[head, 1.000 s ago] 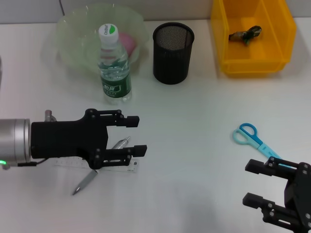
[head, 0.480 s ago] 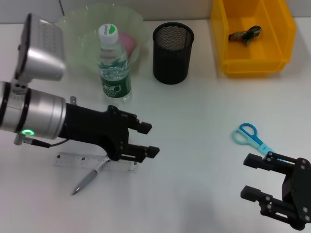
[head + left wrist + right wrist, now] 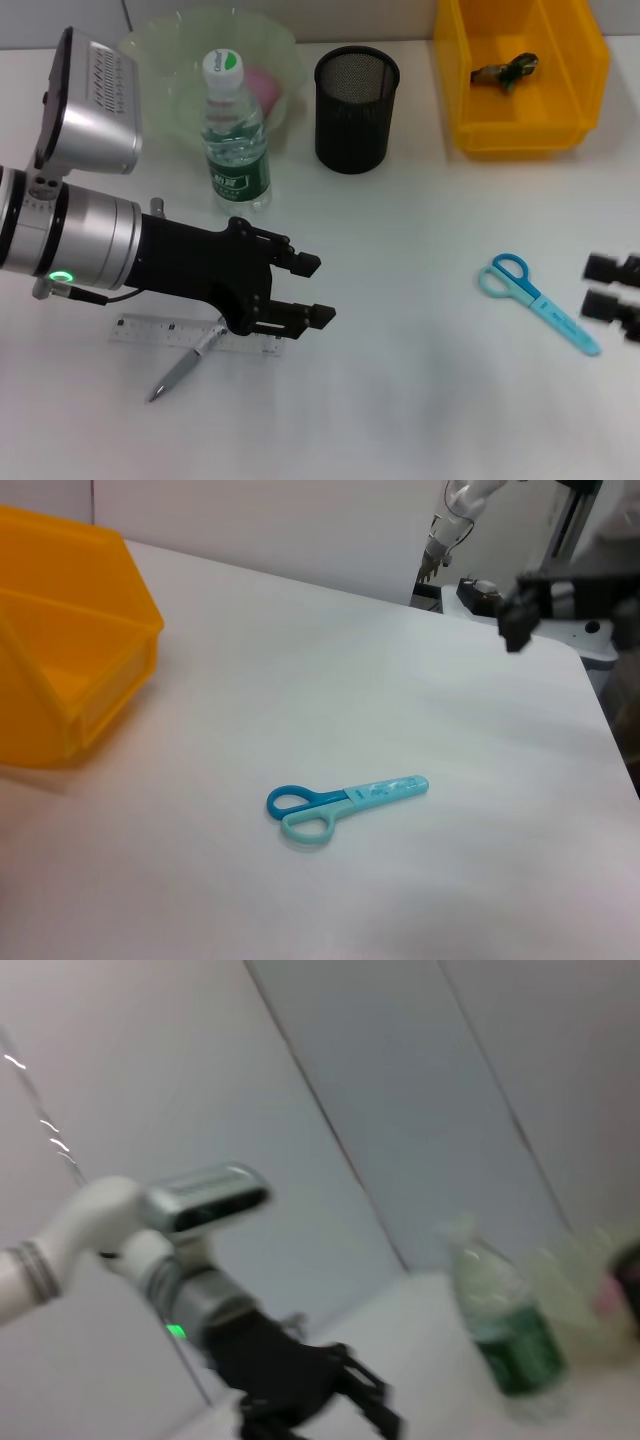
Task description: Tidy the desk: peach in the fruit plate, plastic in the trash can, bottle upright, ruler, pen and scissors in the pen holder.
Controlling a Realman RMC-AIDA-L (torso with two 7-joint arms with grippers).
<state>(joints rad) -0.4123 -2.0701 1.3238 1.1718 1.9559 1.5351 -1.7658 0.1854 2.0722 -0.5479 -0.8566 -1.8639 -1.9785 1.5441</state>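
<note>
Status: our left gripper (image 3: 305,290) open, empty, now fwd past ruler (image 3: 150,331) & pen (image 3: 182,369), neither grabbed. Right gripper (image 3: 607,288) pulled back to edge, looks open, off scissors (image 3: 535,300). Pen holder (image 3: 357,95) empty; 3 items pending, we reckon.

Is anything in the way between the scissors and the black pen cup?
Nothing visible is. The scissors lie flat on the table toward the robot's right, and only bare table lies between them and the black pen cup. The bottle stands off to the cup's other side.
</note>
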